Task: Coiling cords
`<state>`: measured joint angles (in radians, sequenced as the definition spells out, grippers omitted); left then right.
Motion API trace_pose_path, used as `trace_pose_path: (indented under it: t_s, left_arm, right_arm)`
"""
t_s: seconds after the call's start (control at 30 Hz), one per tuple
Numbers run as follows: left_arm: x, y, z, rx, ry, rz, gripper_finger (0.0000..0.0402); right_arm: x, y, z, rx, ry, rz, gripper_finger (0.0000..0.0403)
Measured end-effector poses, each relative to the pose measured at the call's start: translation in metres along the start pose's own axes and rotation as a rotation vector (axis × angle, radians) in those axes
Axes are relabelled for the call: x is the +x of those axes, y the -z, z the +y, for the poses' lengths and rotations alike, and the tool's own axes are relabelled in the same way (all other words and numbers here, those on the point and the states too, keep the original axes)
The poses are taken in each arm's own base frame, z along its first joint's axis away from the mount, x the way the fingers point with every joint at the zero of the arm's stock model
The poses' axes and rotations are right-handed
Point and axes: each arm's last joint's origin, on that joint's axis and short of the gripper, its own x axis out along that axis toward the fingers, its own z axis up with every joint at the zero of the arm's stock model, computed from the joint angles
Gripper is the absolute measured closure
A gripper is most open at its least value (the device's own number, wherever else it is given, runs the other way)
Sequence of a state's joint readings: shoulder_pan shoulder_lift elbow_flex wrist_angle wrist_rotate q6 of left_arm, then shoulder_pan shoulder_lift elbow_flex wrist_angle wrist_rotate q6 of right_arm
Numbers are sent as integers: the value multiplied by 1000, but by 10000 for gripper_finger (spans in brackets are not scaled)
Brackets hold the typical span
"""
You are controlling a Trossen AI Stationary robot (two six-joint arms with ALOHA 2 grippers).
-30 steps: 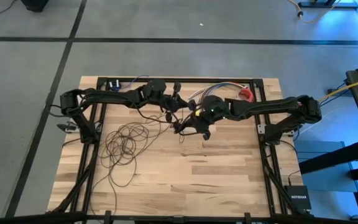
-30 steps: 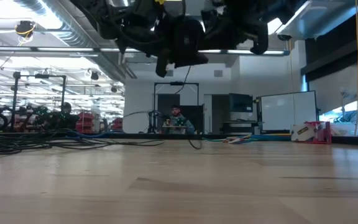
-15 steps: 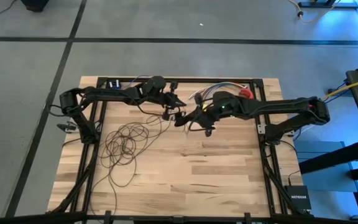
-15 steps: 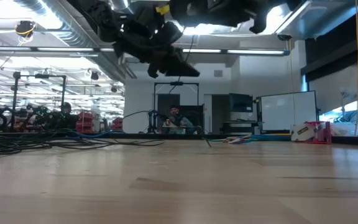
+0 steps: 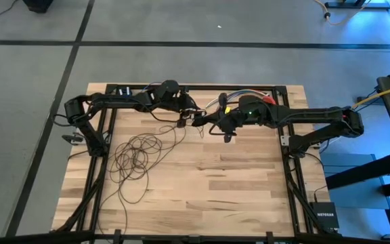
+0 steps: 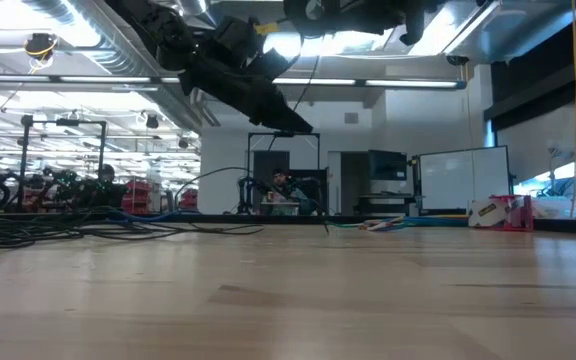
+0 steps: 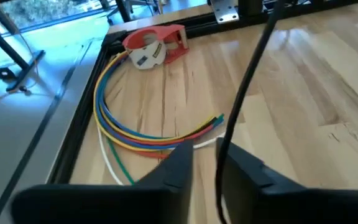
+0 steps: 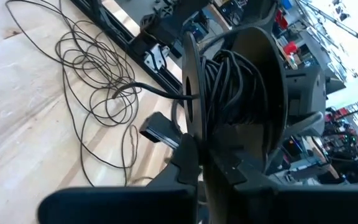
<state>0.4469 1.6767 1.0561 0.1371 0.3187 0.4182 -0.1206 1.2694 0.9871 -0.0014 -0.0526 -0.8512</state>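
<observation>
The cord's loose dark loops [image 5: 137, 156] lie on the wooden table at the left, also in the right wrist view [image 8: 92, 81]. A strand [image 8: 160, 92] rises from them to my grippers. My right gripper [image 8: 201, 158] is shut above the table's far middle [image 5: 210, 123]. My left gripper [image 5: 196, 115] hangs close beside it, pointing toward the table's right. Its fingers stand slightly apart [image 7: 204, 165], and a dark strand [image 7: 247, 81] runs down between them. My left gripper has the strand [image 7: 224, 134] running along the inner side of one finger [image 7: 247, 171]. I cannot tell whether the fingers touch it. My right gripper pinches at most the thin cord between its two fingers.
A bundle of multicoloured wires [image 7: 135, 127] and a red tape dispenser [image 7: 154, 43] lie at the table's far right [image 5: 268, 102]. Black frame rails [image 5: 283, 135] run along the table's sides and far edge. The near half of the table is bare wood [image 5: 208, 190].
My right gripper has risen and drawn back toward the table's far right. My left gripper has swung toward the far edge and rolled, so its fingers now slant down toward the right.
</observation>
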Motion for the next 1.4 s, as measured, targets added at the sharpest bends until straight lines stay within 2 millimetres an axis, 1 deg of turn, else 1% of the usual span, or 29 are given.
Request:
trace_pose_path:
  t_s: [0.1, 0.2, 0.3, 0.43, 0.53, 0.73, 0.87, 1.13, 1.33, 1.4]
  left_arm:
    - [-5, -2, 0, 31, -29, 25, 286]
    - [-18, -13, 1, 74, -68, 4, 256]
    - [-32, -26, 2, 129, -95, -46, 241]
    - [-41, -36, 2, 156, -118, -98, 239]
    - [-40, -38, 0, 167, -120, -113, 245]
    - [-37, -44, -9, 206, -101, -137, 256]
    - [-36, -46, -13, 217, -93, -150, 271]
    - [-34, -50, -18, 234, -82, -165, 321]
    - [-34, -54, -22, 248, -66, -207, 393]
    - [-34, -56, -24, 249, -40, -225, 395]
  right_arm:
    - [0, 0, 0, 6, 1, 1, 394]
    - [0, 0, 1, 6, -2, -1, 394]
    - [0, 0, 1, 7, -1, -1, 394]
    - [0, -1, 0, 14, 2, -4, 394]
    - [0, -1, 0, 16, 1, -3, 394]
    - [0, -1, 0, 31, 3, -5, 394]
    - [0, -1, 0, 36, 4, -5, 393]
    - [0, -1, 0, 37, 3, -5, 393]
    - [0, -1, 0, 34, 4, -5, 393]
    - [0, -1, 0, 34, 7, -8, 393]
